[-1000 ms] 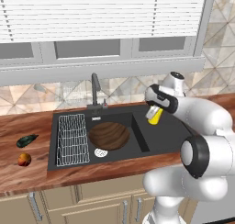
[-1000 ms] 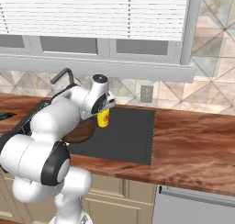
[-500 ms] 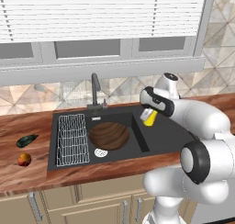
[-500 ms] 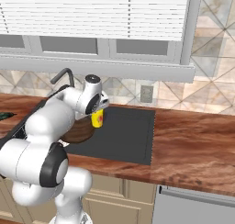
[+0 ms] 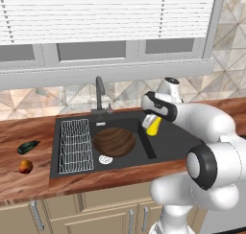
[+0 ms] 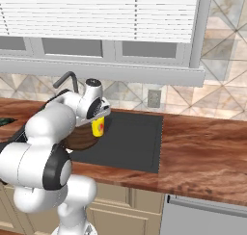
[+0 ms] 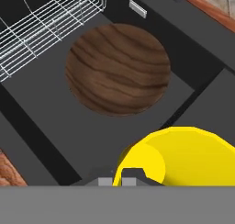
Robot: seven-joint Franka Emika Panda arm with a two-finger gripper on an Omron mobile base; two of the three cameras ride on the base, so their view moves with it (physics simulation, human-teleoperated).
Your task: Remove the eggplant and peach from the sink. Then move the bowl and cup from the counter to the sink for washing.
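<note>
While I watch from the remote station, this is how the moment reads.

Cup: I see the yellow cup (image 5: 153, 126) right of centre in the left base frame, tilted and off the surface, above the flat part of the sink just right of the basin. In the right base frame its red mark faces the camera at left of centre (image 6: 98, 126). In the hand frame its open mouth fills the lower right (image 7: 183, 156).

Jaws: my jaws (image 5: 150, 122) are clamped shut on the cup's rim; a dark fingertip (image 7: 133, 175) presses the rim at the bottom of the hand frame.

Bowl: the brown wood-grain bowl (image 5: 114, 142) lies in the basin, centre of the left base frame, just above the silver drain (image 5: 105, 158). In the hand frame it sits at upper centre (image 7: 118, 68).

Sink: the black sink (image 5: 168, 144) spans the middle of the left base frame, wire rack (image 5: 75, 145) in its left part, faucet (image 5: 99, 96) behind.

Eggplant: on the worktop (image 5: 29, 132) at far left, well apart from the sink, dark and elongated (image 5: 28, 146).

Peach: just below the eggplant, lower left of the frame (image 5: 25, 167).
</note>
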